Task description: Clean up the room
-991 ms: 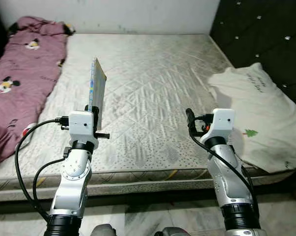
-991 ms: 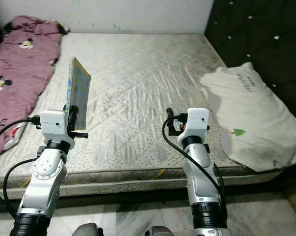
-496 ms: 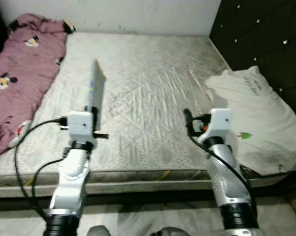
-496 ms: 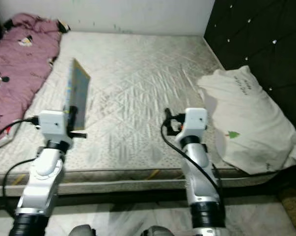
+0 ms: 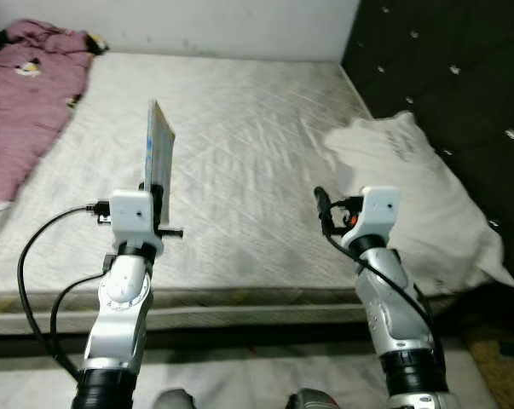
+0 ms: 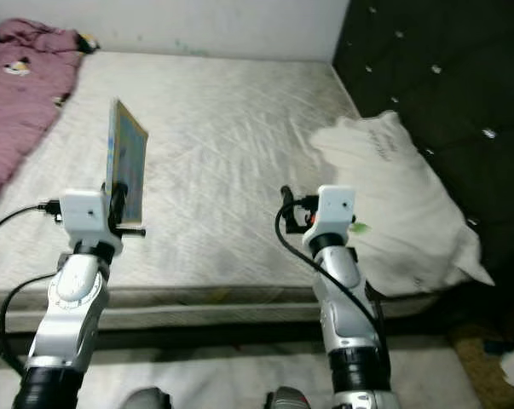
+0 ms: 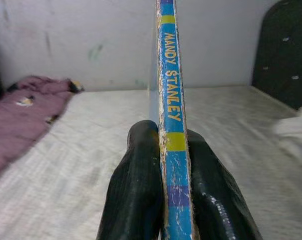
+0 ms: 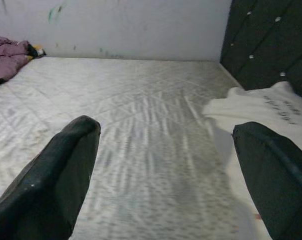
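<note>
The left gripper (image 7: 163, 200) is clamped on a thin book (image 5: 158, 158), its two black fingers (image 7: 135, 190) pressed flat against either cover. The book stands upright on its edge above the gripper, raised over the near part of the mattress (image 5: 239, 153) and not touching it. In the left wrist view the blue and yellow spine faces the camera and reads "MANDY STANLEY".

The right gripper (image 8: 166, 170) holds nothing; its fingers (image 8: 55, 175) are spread wide, with bare mattress showing between them. It hovers above the near right part of the bed, just beside a white pillow (image 5: 410, 187) that lies against the dark padded headboard (image 5: 444, 77).

A pink blanket (image 5: 26, 77) printed with cartoon figures is bunched along the far left side of the mattress, well apart from both arms. The head views are a little soft, so the print on the book's cover cannot be read there.
</note>
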### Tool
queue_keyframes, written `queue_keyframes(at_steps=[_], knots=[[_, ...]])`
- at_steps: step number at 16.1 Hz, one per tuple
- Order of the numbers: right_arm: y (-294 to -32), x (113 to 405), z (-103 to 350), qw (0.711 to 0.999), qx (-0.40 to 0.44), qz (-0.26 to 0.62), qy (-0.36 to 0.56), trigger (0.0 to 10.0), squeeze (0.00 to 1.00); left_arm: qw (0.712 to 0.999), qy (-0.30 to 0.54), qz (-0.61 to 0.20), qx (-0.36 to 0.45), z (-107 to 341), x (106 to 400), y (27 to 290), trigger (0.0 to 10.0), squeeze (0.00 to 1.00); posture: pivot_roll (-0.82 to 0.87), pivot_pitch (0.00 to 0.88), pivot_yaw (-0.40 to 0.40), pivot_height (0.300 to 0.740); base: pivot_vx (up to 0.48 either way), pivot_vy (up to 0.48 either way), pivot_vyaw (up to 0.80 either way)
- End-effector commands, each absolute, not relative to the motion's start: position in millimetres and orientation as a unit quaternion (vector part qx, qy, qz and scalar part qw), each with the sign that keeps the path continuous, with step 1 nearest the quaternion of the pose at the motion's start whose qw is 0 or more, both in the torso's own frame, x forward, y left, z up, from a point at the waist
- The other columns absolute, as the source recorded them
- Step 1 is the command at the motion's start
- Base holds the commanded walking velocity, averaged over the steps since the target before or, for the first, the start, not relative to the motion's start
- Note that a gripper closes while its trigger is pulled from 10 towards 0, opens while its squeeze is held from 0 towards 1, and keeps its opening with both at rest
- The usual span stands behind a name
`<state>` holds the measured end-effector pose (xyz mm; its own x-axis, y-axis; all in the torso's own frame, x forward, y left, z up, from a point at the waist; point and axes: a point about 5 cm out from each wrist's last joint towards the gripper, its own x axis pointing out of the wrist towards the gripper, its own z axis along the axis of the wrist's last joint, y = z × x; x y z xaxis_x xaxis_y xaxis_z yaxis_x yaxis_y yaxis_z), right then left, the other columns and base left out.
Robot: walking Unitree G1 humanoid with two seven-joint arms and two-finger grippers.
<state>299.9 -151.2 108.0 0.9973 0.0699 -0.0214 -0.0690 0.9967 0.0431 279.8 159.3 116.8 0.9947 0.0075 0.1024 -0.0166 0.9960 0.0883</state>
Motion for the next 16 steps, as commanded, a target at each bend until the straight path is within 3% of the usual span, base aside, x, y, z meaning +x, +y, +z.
queue_keyframes(at_steps=[1,5,16], knots=[[-156.9,299.8,109.7,0.999,0.020,0.025,0.008,10.0,0.00,0.996,-0.081,-0.007,0.036,127.4,280.4,153.4,10.0,0.00,0.00,0.000,-0.031,0.740,0.000,0.000,0.00],[-156.4,300.2,109.9,0.999,0.019,0.025,0.007,10.0,0.00,0.995,-0.093,-0.022,0.031,130.3,279.9,150.6,10.0,0.00,0.00,0.000,-0.032,0.740,0.062,0.000,0.00],[-155.5,300.6,109.8,0.999,0.019,0.026,0.007,10.0,0.00,0.995,-0.094,-0.030,0.024,130.2,279.6,150.5,10.0,0.00,0.00,0.000,-0.032,0.740,0.379,0.000,0.00]])
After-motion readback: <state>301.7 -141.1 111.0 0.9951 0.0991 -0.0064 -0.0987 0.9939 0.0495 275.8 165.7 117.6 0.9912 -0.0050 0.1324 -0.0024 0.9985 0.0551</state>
